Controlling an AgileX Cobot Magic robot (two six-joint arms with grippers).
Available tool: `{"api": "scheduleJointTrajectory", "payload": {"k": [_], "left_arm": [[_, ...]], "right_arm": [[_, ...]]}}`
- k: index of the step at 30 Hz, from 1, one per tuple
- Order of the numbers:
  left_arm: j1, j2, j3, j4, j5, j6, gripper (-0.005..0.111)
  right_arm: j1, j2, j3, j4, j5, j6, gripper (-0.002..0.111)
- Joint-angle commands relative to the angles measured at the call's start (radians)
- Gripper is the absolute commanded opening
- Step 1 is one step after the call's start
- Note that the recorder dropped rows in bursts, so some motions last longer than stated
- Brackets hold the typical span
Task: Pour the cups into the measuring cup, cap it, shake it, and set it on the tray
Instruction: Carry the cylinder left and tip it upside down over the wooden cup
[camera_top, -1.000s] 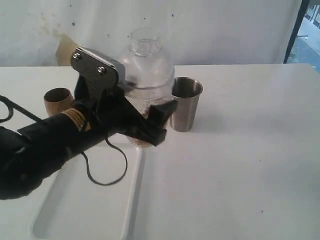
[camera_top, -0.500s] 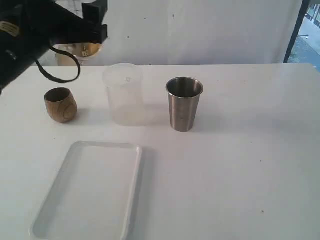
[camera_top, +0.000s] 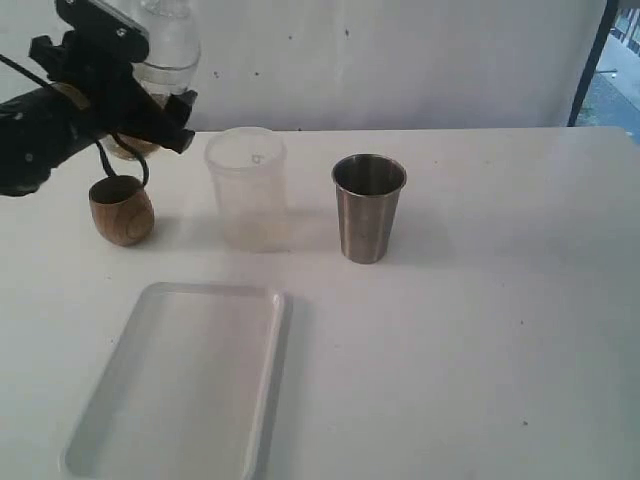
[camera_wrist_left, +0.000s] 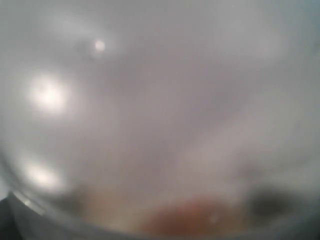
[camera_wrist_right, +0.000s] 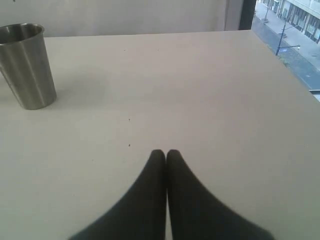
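My left gripper (camera_top: 160, 118) is clamped on the measuring cup (camera_top: 168, 50), jaws spread wide around its clear body, holding it in the air at the far left of the exterior view. It hangs above and a little behind the wooden cup (camera_top: 121, 210), well clear of the table (camera_top: 480, 330). The rounded clear top sticks out above my fingers, and a brownish patch shows at the lower end. Through my left wrist camera the measuring cup (camera_wrist_left: 160, 100) fills everything: a blurred, pale wall with bright glints and a reddish-brown smear along one edge. I cannot make out any printed scale from there.

My right gripper (camera_wrist_right: 165, 153) is clenched, its two dark fingertips pressed together with nothing between them, poised over bare table (camera_wrist_right: 225, 100). It does not show in the exterior view.

On the table three vessels stand upright in a row. The wooden cup is on the left, a frosted plastic cup (camera_top: 247, 190) is in the middle, and the steel tumbler (camera_top: 368, 208) is to its right, each apart from the next. My right wrist camera also catches the steel tumbler (camera_wrist_right: 27, 65), well away from my fingertips. The white tray (camera_top: 110, 400) lies flat nearer the exterior camera, in front of the wooden cup and the frosted plastic cup, touching neither.
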Motion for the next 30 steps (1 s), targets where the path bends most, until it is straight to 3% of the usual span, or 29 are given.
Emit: {"api": "scheduleJointTrajectory", "payload": {"k": [1,6,11,21,30], "left_arm": [[0.004,0.070,-0.114,0.032,-0.062,0.025,0.000],[0.004,0.129,-0.167,0.047,-0.062,0.029,0.000],[0.004,0.132,-0.171,0.054,-0.060,0.197,0.000],[0.004,0.132,-0.171,0.054,-0.052,0.373,0.000],[0.004,0.134,-0.171,0.054,-0.070,0.445,0.000]], "right_arm": [[-0.003,-0.005,0.002,-0.005,-0.003,0.001,0.000],[-0.003,-0.005,0.002,-0.005,-0.003,0.001,0.000],[-0.003,-0.005,0.002,-0.005,-0.003,0.001,0.000],[-0.003,-0.005,0.002,-0.005,-0.003,0.001,0.000],[-0.003,-0.005,0.002,-0.005,-0.003,0.001,0.000]]}}
